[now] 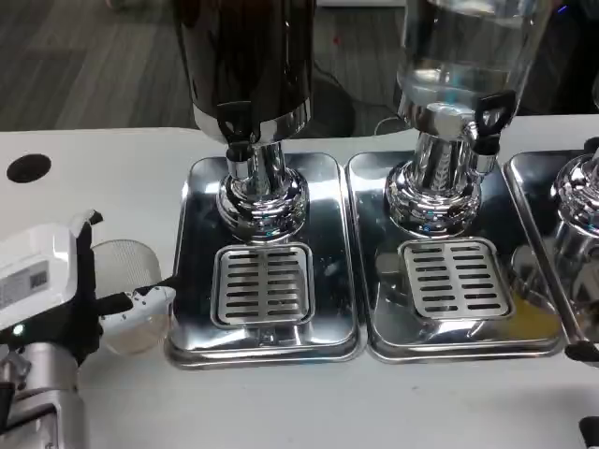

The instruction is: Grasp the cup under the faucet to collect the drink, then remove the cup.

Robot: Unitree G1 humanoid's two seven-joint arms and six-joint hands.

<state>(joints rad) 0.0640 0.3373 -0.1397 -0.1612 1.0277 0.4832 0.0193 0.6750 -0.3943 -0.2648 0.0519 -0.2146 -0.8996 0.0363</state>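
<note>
Head view shows the left hand point(70, 295) closing on a clear cup point(131, 299) beside the dark dispenser's tray point(201, 346), whose raised edge could snag the cup.

We look down from the robot's head or chest at a steep forward tilt onto the white surface point(84, 150), close enough that the two steel drip trays point(264, 348) span most of the width. The dispensers point(251, 65) are cut off at the top edge, dark floor shows beyond, and the left hand point(65, 290) enters at lower left.
</note>
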